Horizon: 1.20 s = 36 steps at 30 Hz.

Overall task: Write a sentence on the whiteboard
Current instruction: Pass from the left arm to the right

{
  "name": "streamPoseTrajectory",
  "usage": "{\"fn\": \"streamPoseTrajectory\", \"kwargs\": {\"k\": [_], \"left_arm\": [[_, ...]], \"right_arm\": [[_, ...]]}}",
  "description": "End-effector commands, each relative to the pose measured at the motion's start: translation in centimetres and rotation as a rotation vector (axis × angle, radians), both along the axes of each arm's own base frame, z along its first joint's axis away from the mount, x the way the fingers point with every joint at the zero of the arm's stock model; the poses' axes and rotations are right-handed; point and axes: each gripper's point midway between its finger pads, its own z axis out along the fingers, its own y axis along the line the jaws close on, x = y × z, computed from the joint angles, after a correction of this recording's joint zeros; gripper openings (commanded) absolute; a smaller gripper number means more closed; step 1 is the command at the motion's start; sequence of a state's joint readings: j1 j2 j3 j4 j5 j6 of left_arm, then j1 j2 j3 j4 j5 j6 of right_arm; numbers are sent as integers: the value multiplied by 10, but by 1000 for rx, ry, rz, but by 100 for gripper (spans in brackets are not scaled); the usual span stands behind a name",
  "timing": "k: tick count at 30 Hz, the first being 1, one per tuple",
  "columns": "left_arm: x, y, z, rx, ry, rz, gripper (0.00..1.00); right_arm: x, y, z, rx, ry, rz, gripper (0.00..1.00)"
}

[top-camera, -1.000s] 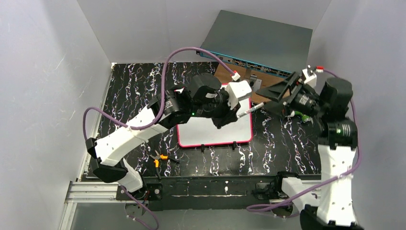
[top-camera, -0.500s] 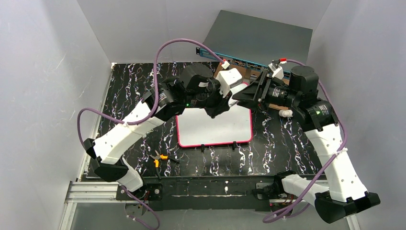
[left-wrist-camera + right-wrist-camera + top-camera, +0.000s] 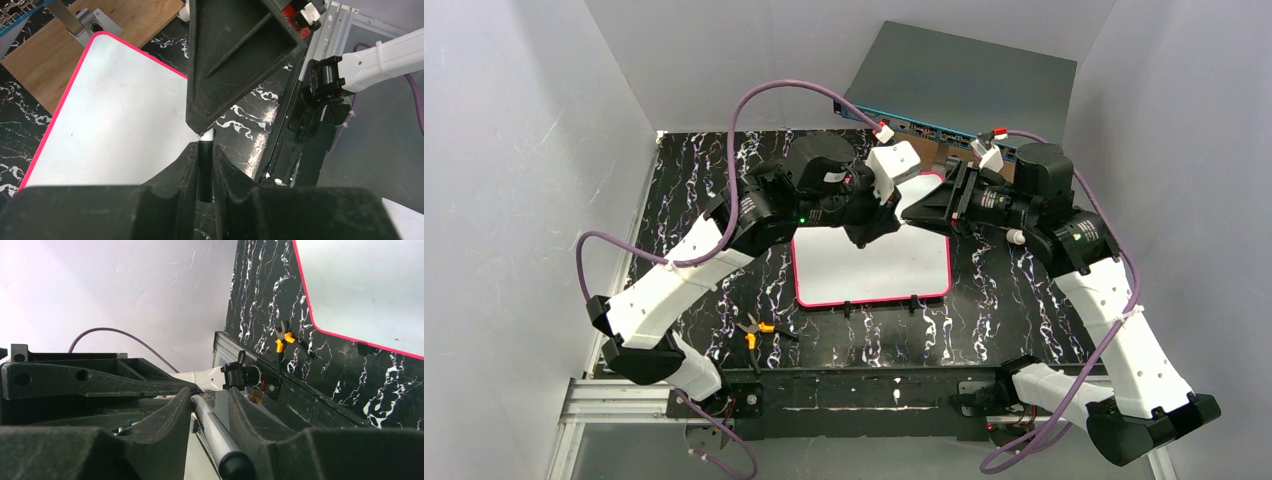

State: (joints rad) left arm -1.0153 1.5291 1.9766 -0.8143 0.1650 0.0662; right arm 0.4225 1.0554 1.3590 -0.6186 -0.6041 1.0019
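Note:
The whiteboard [image 3: 874,268] [image 3: 105,115] [image 3: 370,285] lies flat mid-table, white with a pink-red frame. No sentence shows on its visible surface. Above its far edge the two grippers meet tip to tip. My left gripper [image 3: 886,224] [image 3: 205,148] is shut on the black end of a marker [image 3: 205,170]. The marker's white-grey barrel [image 3: 215,432] runs between the fingers of my right gripper [image 3: 916,214] [image 3: 210,392]. It rests against one finger, and a gap remains on the other side, so those jaws stand apart around it.
A grey-teal switch box [image 3: 964,85] leans at the back, with a wooden board [image 3: 100,35] in front of it. Orange-handled pliers [image 3: 756,330] [image 3: 282,337] lie near the front left of the black marbled table [image 3: 1024,310]. Grey walls close in on both sides.
My right gripper swung left to the marker and its jaws narrowed around the barrel. The left gripper carried the marker back and slightly left, still shut on it.

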Motion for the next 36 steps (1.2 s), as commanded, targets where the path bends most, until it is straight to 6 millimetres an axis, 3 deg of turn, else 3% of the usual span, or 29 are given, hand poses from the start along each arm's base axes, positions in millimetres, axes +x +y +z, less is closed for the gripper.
{"fn": "streamPoseTrajectory", "kwargs": {"k": [1, 8, 14, 16, 20, 22, 36], "left_arm": [[-15, 9, 25, -80, -32, -59, 0], [-27, 14, 22, -87, -23, -104, 0], [-22, 14, 21, -79, -33, -80, 0], [-18, 14, 20, -76, -35, -61, 0], [-10, 10, 21, -88, -36, -22, 0], [-6, 10, 21, -90, -37, 2, 0], [-3, 4, 20, -94, -35, -1, 0]], "right_arm": [[-2, 3, 3, 14, -32, 4, 39], [-1, 3, 8, 22, -41, 0, 37], [-6, 5, 12, 39, -28, 25, 14], [-9, 5, 13, 48, -22, 31, 14], [-15, 6, 16, 66, -13, 50, 26], [-17, 5, 16, 68, -14, 52, 27], [-19, 4, 16, 98, -4, 31, 16]]}}
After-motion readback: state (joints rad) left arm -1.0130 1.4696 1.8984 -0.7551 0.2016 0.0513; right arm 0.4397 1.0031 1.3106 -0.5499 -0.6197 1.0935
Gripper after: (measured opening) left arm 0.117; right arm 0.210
